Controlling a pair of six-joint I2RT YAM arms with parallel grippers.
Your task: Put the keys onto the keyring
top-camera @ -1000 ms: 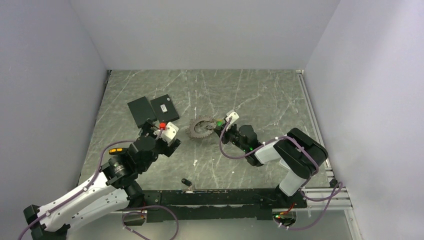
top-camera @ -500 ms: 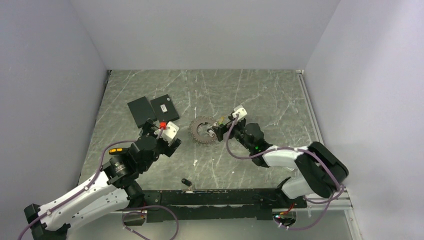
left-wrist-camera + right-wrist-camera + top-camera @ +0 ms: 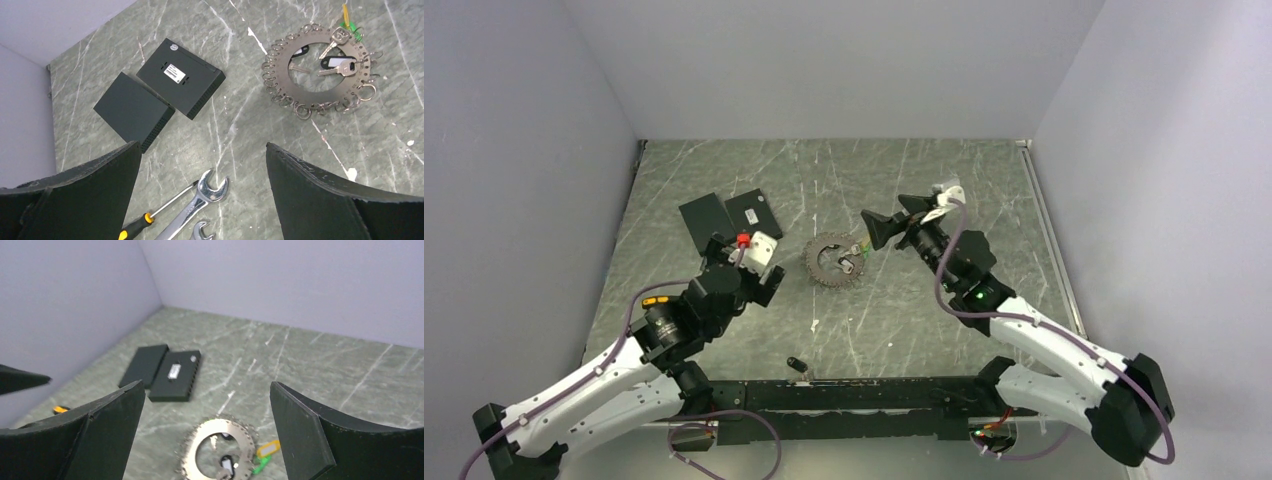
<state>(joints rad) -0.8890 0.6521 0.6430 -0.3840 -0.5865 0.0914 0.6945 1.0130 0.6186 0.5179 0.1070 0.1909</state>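
Gaping wide and empty beyond the keyring [image 3: 814,264], the right gripper [image 3: 892,217] should descend over the keys [image 3: 334,64], seemingly loose inside it.

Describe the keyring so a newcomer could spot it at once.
On the green marble table, look to the middle, right of the two flat black boxes. The keyring lies there flat: a grey metal ring edged with small loops, keys resting on it, a green tag at its rim. Nothing else nearby is round.
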